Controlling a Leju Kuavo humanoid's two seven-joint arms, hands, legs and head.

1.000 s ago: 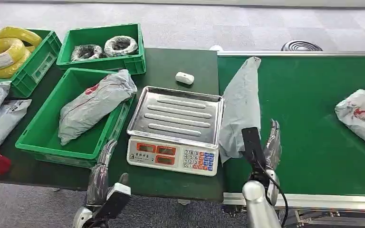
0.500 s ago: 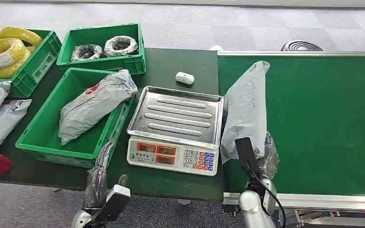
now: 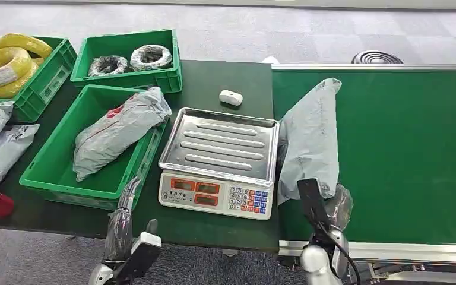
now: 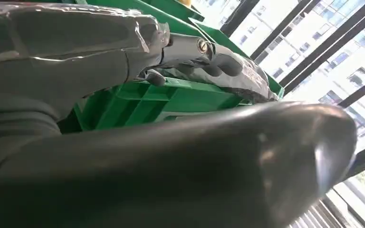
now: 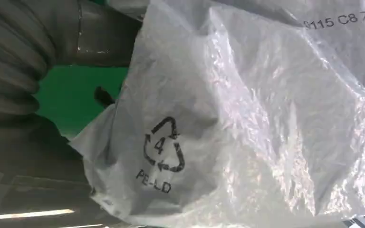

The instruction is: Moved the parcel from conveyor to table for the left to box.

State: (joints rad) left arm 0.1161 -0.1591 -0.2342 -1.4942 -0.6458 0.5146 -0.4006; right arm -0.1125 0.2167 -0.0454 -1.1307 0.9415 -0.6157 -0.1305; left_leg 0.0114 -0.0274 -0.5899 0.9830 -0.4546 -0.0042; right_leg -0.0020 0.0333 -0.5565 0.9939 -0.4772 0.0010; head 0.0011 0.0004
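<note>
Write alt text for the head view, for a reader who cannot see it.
The robot's right hand grips the near end of a grey plastic parcel lying on the green conveyor belt, beside a steel-topped weighing scale. To the left, a green crate holds another grey parcel; the left hand hovers near it.

This is a parcel-sorting station in a warehouse or logistics test hall. A green conveyor belt [image 3: 404, 148] runs in from the right and meets a dark green table [image 3: 214, 83] carrying an electronic weighing scale [image 3: 219, 163], green plastic crates [image 3: 53, 172], grey courier bags [image 3: 119, 130] and coils of yellow cable [image 3: 3, 65], all standing on grey carpet tiles [image 3: 309, 35].
</note>
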